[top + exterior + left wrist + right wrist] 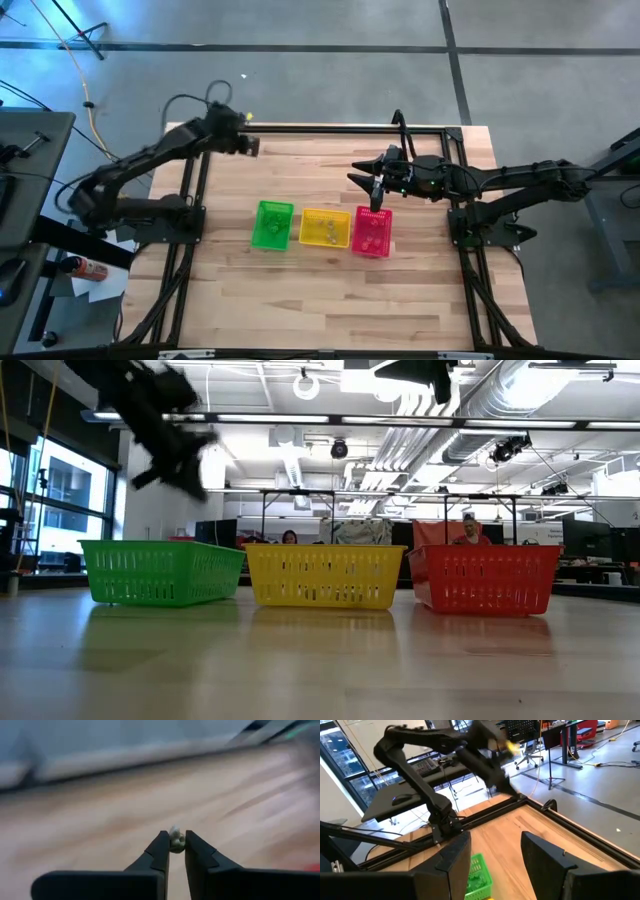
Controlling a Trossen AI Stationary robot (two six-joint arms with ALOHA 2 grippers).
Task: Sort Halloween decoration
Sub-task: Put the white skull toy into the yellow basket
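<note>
Halloween decoration pieces lie inside the three baskets in the middle of the bench [330, 300]: the green basket [272, 225], the yellow basket [325, 228] and the pink basket [373, 232] stand side by side in one row, nearly touching. Small trinkets show in each one, but they are too small to tell more.

One pale trinket [176, 839] is pinched between the fingertips of the left gripper [177, 842], which is clenched on it. This gripper [250, 146] is raised over the far left part of the bench, well apart from the baskets.

Over the far edge of the pink basket hangs the right gripper [375, 188]. Its fingers [452, 857] stand apart and nothing is between them.
</note>
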